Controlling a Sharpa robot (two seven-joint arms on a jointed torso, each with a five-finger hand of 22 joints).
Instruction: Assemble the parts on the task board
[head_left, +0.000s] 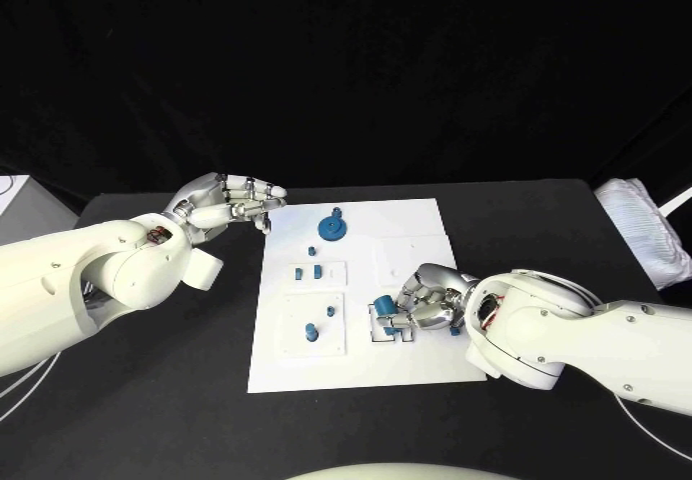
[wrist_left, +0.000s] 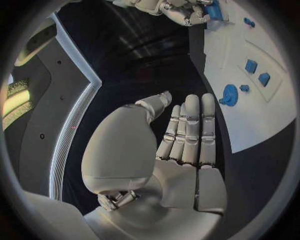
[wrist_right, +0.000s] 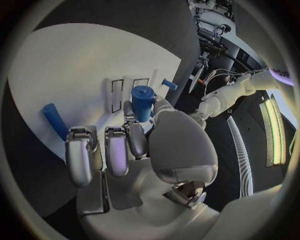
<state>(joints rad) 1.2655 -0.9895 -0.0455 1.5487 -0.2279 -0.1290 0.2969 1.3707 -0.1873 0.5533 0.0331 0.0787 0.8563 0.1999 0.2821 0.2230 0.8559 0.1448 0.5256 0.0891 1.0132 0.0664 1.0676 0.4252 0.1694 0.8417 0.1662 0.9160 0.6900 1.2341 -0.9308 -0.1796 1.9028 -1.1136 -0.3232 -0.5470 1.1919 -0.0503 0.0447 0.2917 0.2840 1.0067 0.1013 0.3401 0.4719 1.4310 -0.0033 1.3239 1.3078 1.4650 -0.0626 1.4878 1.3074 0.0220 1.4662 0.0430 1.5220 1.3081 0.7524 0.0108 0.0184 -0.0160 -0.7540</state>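
The white task board (head_left: 411, 235) lies in the middle of the black table. My right hand (head_left: 430, 303) rests over the board's near right part and pinches a blue cylinder (head_left: 385, 304) between thumb and a finger; the right wrist view shows this cylinder (wrist_right: 142, 102) upright beside two slots. A blue peg (wrist_right: 55, 121) lies on the board close to the fingers. My left hand (head_left: 231, 205) hovers off the board's far left corner, fingers straight and together, holding nothing. A blue gear (head_left: 333, 229) sits at the far end, with small blue blocks (head_left: 307, 271) nearer.
More blue pieces (head_left: 310, 329) stand in a recessed square on the board's near left. A white padded object (head_left: 642, 235) lies at the table's right edge, and a white box (head_left: 15, 195) at the left edge.
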